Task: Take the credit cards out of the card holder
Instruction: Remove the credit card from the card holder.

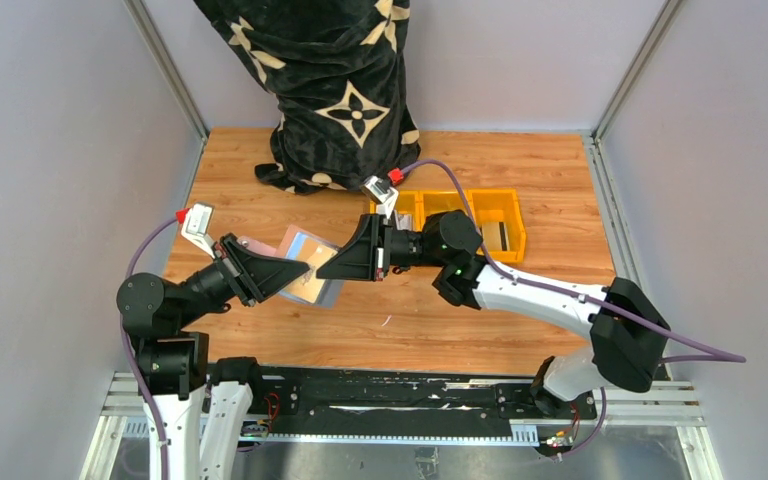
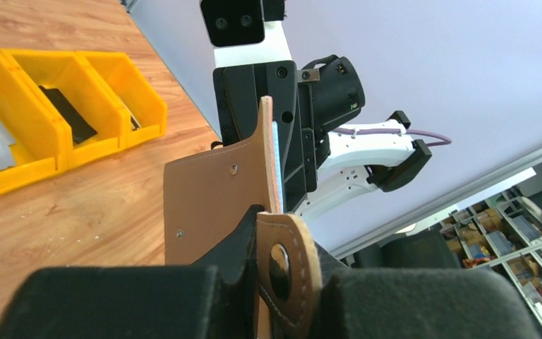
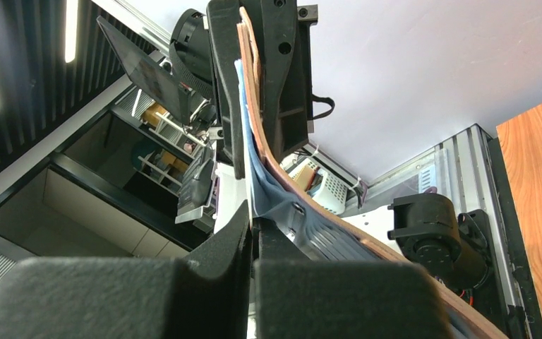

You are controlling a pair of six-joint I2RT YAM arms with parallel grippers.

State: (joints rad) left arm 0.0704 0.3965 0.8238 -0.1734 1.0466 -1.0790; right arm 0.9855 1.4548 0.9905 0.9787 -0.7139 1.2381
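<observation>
Brown card holder (image 1: 308, 272) lifted off the table (image 1: 410, 325), opened out, hanging between both arms left of centre. Left tool (image 2: 275, 240) pinching its leather flap, plain only in the left wrist view. Right tool (image 3: 253, 226) pressed together on the edge of a tan-yellow card (image 3: 257, 176), plain only in the right wrist view, leather curving away beside it. From above, both grips hidden under black fingers. Any further cards impossible to make out. Behind the right arm, yellow bin (image 1: 508, 215) on the table, partly covered by the arm. Farther back, black patterned cloth (image 1: 330, 80), top cut off.
</observation>
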